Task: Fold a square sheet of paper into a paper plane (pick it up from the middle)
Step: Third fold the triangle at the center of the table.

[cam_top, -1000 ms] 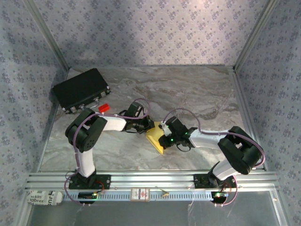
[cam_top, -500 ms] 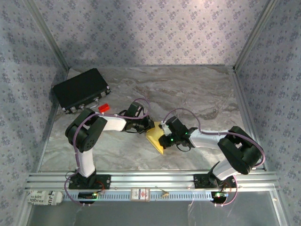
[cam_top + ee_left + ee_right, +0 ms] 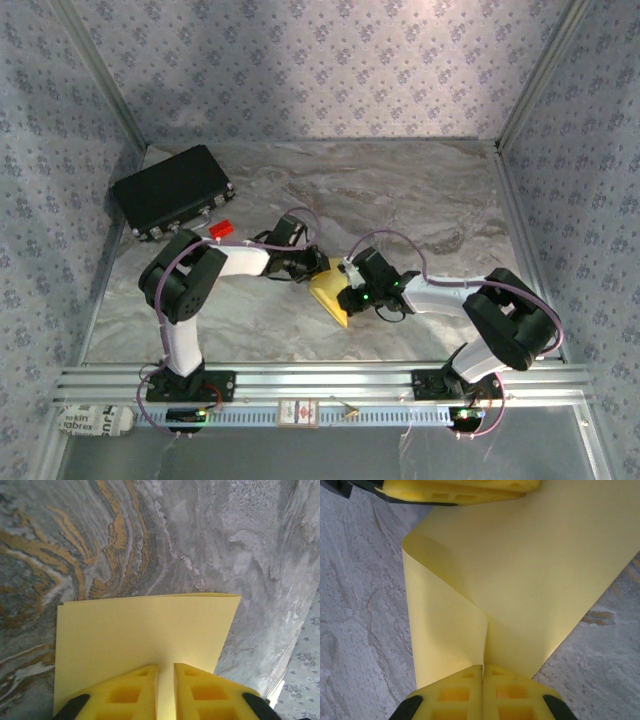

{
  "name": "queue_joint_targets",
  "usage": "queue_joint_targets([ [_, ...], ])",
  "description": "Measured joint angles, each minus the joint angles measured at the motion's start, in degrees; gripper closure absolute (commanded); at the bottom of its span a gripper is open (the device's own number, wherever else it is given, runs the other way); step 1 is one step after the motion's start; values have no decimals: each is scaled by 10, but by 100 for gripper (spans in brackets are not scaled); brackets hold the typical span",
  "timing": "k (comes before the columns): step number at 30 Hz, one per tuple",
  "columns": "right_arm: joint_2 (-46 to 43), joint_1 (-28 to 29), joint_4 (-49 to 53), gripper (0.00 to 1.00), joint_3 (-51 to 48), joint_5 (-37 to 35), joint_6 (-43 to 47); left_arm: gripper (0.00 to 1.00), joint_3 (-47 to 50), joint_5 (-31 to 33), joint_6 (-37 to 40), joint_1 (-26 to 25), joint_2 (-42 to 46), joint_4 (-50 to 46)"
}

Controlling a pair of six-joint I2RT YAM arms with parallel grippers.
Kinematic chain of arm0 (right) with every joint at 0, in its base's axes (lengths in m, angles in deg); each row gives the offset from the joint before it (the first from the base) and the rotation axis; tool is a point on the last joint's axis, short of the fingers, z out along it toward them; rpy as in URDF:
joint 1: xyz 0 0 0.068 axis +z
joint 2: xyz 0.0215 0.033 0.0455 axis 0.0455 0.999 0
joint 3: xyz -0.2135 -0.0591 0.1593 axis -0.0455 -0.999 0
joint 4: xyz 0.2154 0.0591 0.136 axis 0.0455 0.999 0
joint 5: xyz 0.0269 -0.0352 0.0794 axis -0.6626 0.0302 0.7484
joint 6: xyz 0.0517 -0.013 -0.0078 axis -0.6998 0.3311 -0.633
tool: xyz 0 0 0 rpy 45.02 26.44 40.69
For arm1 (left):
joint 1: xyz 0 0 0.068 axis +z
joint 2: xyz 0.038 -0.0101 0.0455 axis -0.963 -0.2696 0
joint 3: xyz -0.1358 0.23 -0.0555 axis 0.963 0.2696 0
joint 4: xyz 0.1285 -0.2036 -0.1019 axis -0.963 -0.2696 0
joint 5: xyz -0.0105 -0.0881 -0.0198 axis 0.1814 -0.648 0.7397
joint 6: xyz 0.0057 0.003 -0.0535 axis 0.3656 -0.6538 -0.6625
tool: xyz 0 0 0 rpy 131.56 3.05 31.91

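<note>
Top external: yellow sheet (image 3: 327, 295) mid-table, open marble tabletop (image 3: 420, 190) beyond its far edge.

The left gripper's (image 3: 165, 680) 2 yellow fingers (image 3: 125, 695) stand a narrow gap apart at the bottom edge. The square sheet of paper (image 3: 145, 630) runs into that gap, with the marble table (image 3: 225, 540) behind it.

A flat black rectangular case (image 3: 172, 190) is lying at ten o'clock on the grey marbled tabletop (image 3: 400, 190), a small red block (image 3: 221, 229) sitting just beside it.
</note>
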Motion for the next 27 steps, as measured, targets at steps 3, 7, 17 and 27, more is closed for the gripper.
queue_joint_targets([
  [3,0,0,0,100,0,0,-1,75,-12,4,9,7,6,-17],
  [7,1,-1,-3,100,0,0,-1,72,-16,11,18,17,30,-32],
  [17,7,-3,-13,100,0,2,-2,100,50,26,-11,20,139,-15],
  [27,8,-3,-16,100,0,2,-2,100,164,44,-109,-65,172,98],
])
